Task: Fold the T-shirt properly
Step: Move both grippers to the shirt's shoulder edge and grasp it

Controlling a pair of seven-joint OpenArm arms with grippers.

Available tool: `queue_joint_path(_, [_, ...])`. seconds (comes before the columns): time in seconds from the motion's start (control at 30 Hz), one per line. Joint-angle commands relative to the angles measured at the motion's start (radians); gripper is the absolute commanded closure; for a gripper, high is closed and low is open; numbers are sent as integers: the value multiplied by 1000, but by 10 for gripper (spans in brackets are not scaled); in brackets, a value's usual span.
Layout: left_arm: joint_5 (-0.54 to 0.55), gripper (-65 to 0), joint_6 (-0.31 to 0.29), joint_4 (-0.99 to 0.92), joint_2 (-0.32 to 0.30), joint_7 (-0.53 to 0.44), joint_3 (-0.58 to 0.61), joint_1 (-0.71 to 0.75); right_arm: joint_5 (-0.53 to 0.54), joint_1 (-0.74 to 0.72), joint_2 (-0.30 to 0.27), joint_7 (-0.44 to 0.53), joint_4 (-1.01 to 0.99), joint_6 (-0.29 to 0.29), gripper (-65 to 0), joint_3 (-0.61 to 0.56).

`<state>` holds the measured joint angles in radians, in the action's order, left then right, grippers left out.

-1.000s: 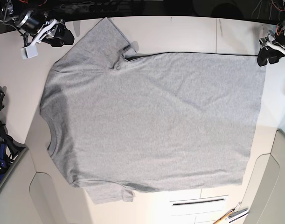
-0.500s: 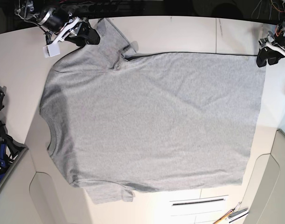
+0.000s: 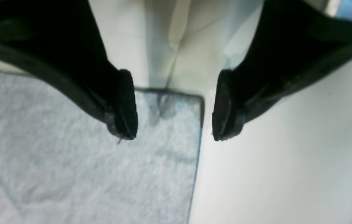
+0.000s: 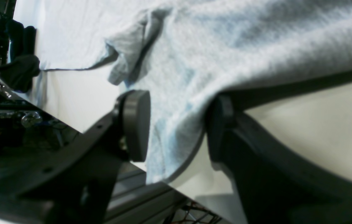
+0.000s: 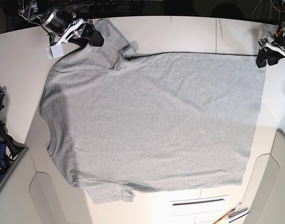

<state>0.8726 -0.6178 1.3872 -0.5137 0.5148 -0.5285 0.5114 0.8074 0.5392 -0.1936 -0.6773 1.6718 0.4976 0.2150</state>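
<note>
The 2 claws, left gripper and right gripper, stand open over the grey T-shirt's far edge.

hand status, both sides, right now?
Left hand: open, fingers around the T-shirt corner, no grip.
Right hand: open, fingers either side of the sleeve, not clamped.

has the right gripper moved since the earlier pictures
Yes, the right gripper has shifted toward the base view's right, from beside the T-shirt's sleeve to over it.
</note>
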Motion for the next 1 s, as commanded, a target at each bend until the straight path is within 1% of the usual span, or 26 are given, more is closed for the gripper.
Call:
queue_joint_path(0.0, [-1,-422,-6,2,-16,9,14,1,-8,4,-5,-3,10,-3,-289,2])
queue_joint_path(0.2, [-1,-422,-6,0,-16,6,90,1,-8,4,-2,-3,11,0,-289,2])
queue_joint_path(0.3, [-1,-421,-5,0,-16,6,93,2,-7,4,0,-3,11,15,-289,2])
queue_joint_path(0.43, [-2,-418,-3,0,-16,6,93,1,-7,1,9,23,11,15,-287,2])
queue_joint_path(0.47, [-2,-417,-3,0,-16,5,93,1,-7,0,12,32,11,15,-273,2])
queue_joint_path(0.5, [-2,-398,-3,0,-16,5,93,1,-8,-2,14,39,11,15,-243,2])
queue_joint_path(0.53, [-2,-348,-3,0,-16,5,93,1,-8,-9,14,40,11,15,-199,2])
queue_joint_path(0.63, [-3,-107,-3,0,-16,3,93,1,-25,-21,14,41,11,15,-34,2])
queue_joint_path(0.67, [-3,-42,-3,0,-16,1,93,1,-26,-31,14,40,11,15,0,2])
queue_joint_path(0.7, [-3,0,-3,0,-16,-2,93,1,-35,-35,14,41,11,15,0,2])
queue_joint_path(0.77, [-2,0,-13,0,-16,-4,93,1,-45,-35,14,41,11,16,0,2])
queue_joint_path(0.83, [-2,0,-65,0,-16,-6,93,-3,-48,-35,14,40,11,33,0,2])
queue_joint_path(0.87, [-2,0,-80,0,-16,-5,92,-6,-47,-34,14,40,12,50,0,2])
queue_joint_path(0.9, [-1,0,-80,0,-16,-6,92,-11,-40,-34,14,34,13,64,0,2])
queue_joint_path(0.97, [-1,0,-80,3,-17,-10,87,-13,-21,-34,14,11,21,68,0,2])
